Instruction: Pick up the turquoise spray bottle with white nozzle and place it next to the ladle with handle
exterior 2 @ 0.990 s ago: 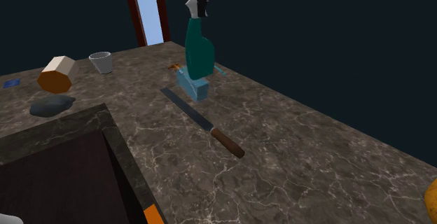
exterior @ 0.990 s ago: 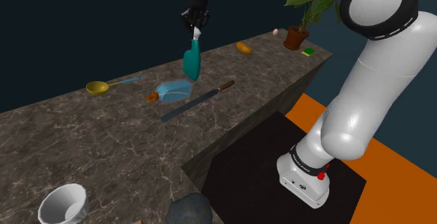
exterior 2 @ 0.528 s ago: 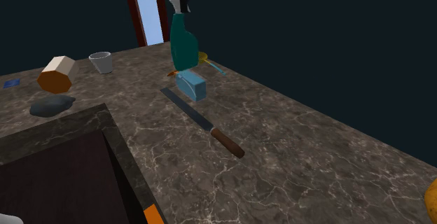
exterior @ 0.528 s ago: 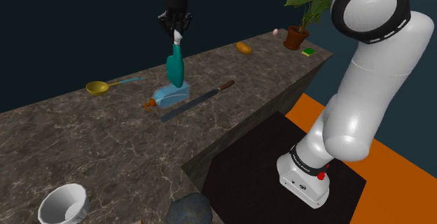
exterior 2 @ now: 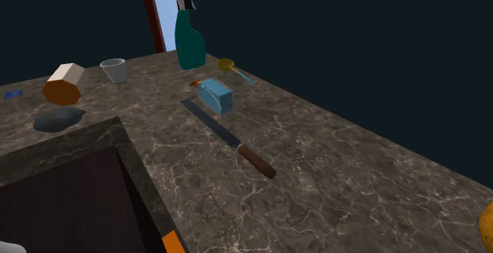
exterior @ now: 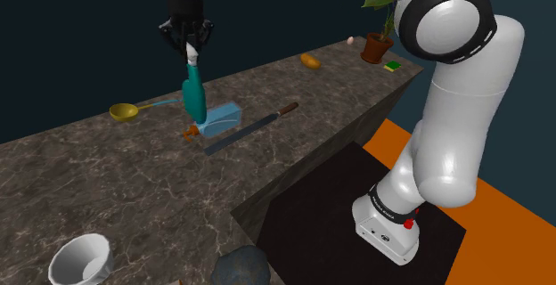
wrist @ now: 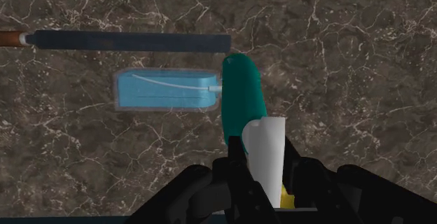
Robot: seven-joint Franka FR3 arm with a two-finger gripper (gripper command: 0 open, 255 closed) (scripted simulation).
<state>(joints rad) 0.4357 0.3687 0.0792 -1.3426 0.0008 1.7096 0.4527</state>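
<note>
My black gripper (exterior: 189, 52) is shut on the white nozzle of a turquoise spray bottle (exterior: 193, 98), which hangs in the air above the dark marble counter (exterior: 134, 176). In the second exterior view the bottle (exterior 2: 190, 46) hangs below the gripper (exterior 2: 186, 2), close to the ladle (exterior 2: 230, 66). The ladle (exterior: 126, 111) has a yellow bowl and a thin blue handle and lies on the counter toward the shoulder view's left of the bottle. In the wrist view both fingers (wrist: 237, 166) clasp the white nozzle, and the bottle (wrist: 240, 103) points away from the gripper (wrist: 264, 170).
A light blue container (exterior: 221, 118) lies just below the bottle, with a long knife (exterior: 254, 127) beside it. A white cup (exterior: 80, 261) and a dark lump (exterior: 241, 267) sit near the counter's front. An orange fruit (exterior: 309, 61), a potted plant (exterior: 379, 43) and a sponge (exterior: 392, 65) stand at the far end.
The gripper has carried the bottle toward the shoulder view's left, from above the blue container's far side to nearer the ladle. The grip stays shut.
</note>
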